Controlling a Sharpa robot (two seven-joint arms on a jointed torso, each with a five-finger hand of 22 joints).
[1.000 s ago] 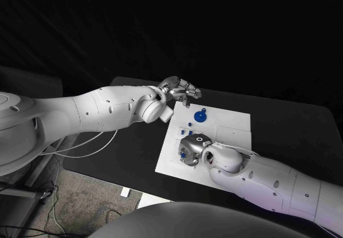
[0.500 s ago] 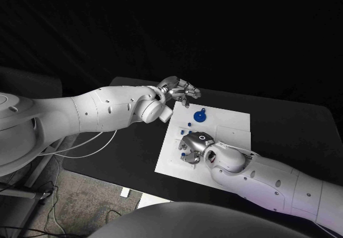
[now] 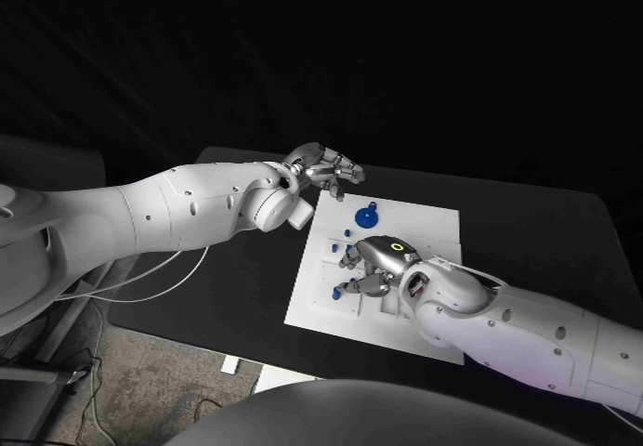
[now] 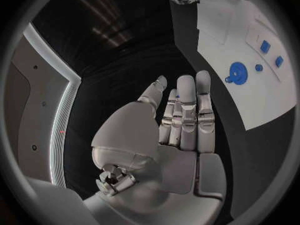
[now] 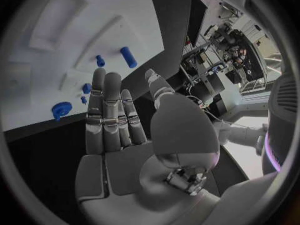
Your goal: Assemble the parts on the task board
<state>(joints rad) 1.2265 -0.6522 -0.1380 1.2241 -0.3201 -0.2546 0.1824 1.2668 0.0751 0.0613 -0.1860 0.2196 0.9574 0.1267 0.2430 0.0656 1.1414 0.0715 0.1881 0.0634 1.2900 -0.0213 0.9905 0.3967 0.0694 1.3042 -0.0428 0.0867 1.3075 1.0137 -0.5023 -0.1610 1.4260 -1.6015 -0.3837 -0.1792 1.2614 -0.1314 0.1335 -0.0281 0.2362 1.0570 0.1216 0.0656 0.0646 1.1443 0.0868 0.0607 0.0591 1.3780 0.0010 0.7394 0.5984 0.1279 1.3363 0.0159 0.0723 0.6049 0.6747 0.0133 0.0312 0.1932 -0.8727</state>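
Observation:
The white task board (image 3: 424, 229) lies in the middle of the black table. A round blue part with a small tab (image 3: 366, 216) sits near its far left corner, and small blue parts (image 3: 345, 248) lie along its left side. My right hand (image 3: 375, 264) hovers over the board's left-middle area with straight fingers, holding nothing. In the right wrist view, the right hand (image 5: 125, 130) is flat above a blue cylinder (image 5: 128, 56) and a small blue peg (image 5: 100, 61). My left hand (image 3: 326, 169) hangs beyond the board's far left corner, its fingers (image 4: 186, 115) straight and empty.
Black table (image 3: 242, 279) surrounds the board on every side. The table's near left edge drops to a floor with cables (image 3: 81, 409). In the left wrist view, the board (image 4: 219, 30) shows the round blue part (image 4: 237, 72) and two square blue parts (image 4: 265, 46).
My right hand has lifted off the board's near-left area and turned, uncovering a small blue part there. The left hand has stayed where it was. The camera has shifted slightly.

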